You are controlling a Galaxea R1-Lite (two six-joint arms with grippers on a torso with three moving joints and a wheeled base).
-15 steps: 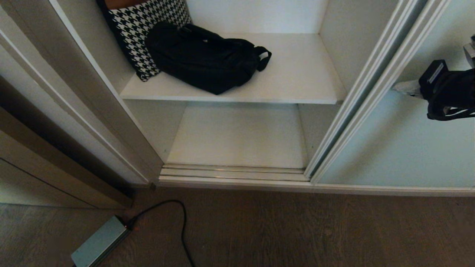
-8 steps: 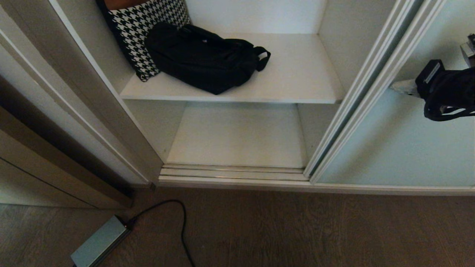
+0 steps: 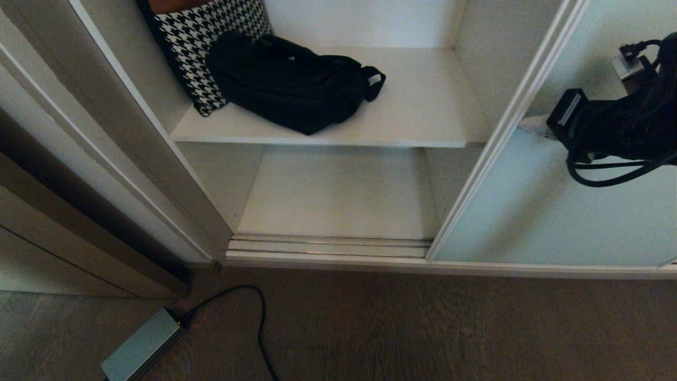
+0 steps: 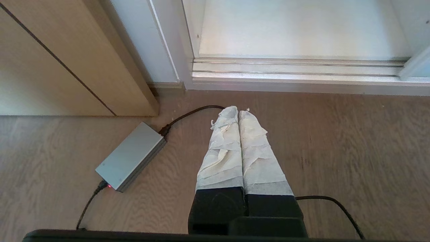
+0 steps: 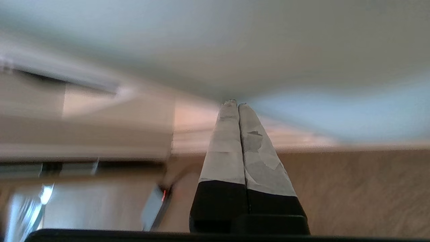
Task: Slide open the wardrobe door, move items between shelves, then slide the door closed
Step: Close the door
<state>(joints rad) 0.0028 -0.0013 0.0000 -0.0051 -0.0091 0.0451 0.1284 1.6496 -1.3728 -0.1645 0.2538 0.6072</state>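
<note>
The sliding wardrobe door (image 3: 529,211), pale green frosted glass in a cream frame, covers the wardrobe's right side. My right gripper (image 3: 526,124) is shut, and its taped tips meet the glass near the door's left edge. The right wrist view shows the same shut gripper (image 5: 234,103) against the door (image 5: 235,40). On the upper of the shelves (image 3: 423,106) lie a black bag (image 3: 291,84) and a houndstooth bag (image 3: 201,37). The lower shelf (image 3: 338,196) is bare. My left gripper (image 4: 234,109) hangs shut over the wooden floor, parked.
A grooved metal floor track (image 3: 328,244) runs along the wardrobe's foot. A grey power adapter (image 3: 140,346) with a black cable (image 3: 254,307) lies on the floor at the front left. A brown wooden door frame (image 3: 79,211) stands to the left.
The door's left edge has slid a little to the left, and my right gripper has moved left with it. The bags and the left arm have stayed put.
</note>
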